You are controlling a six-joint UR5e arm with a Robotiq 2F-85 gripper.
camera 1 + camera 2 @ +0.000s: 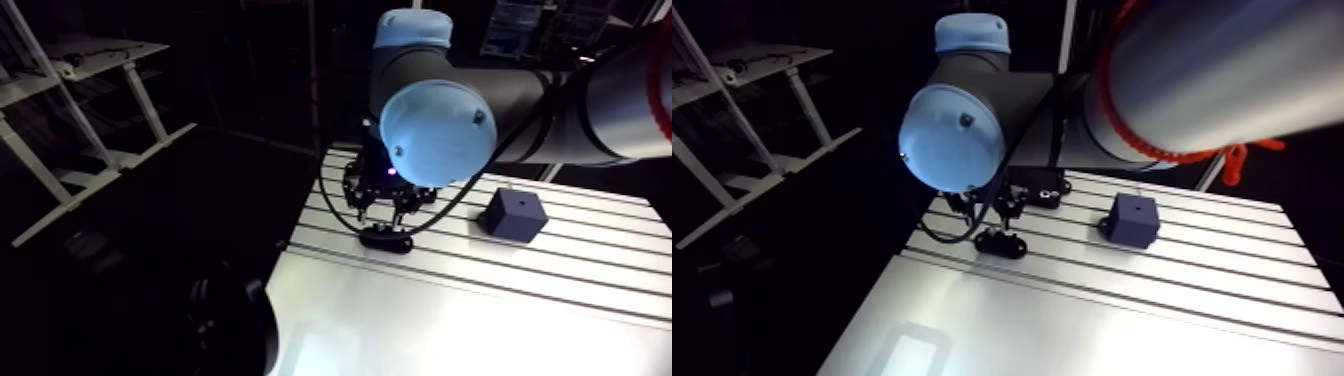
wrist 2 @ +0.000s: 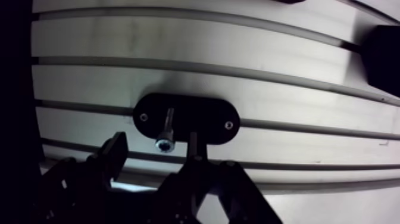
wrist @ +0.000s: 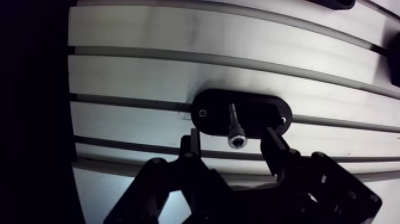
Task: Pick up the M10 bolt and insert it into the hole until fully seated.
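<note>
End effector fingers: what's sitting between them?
The bolt, standing head-up in its black oval holder. The wrist view shows it, not yet gripped.

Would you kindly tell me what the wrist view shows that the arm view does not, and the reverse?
Only the wrist view shows the M10 bolt, its socket head toward the camera, on the black oval holder, with the hand's fingers apart on either side and clear of it. Only the arm view shows the arm's light-blue joint cap and the dark block whole, standing apart from the holder; the wrist view catches only its edge. Both show the hand, the holder and the slotted table.
</note>
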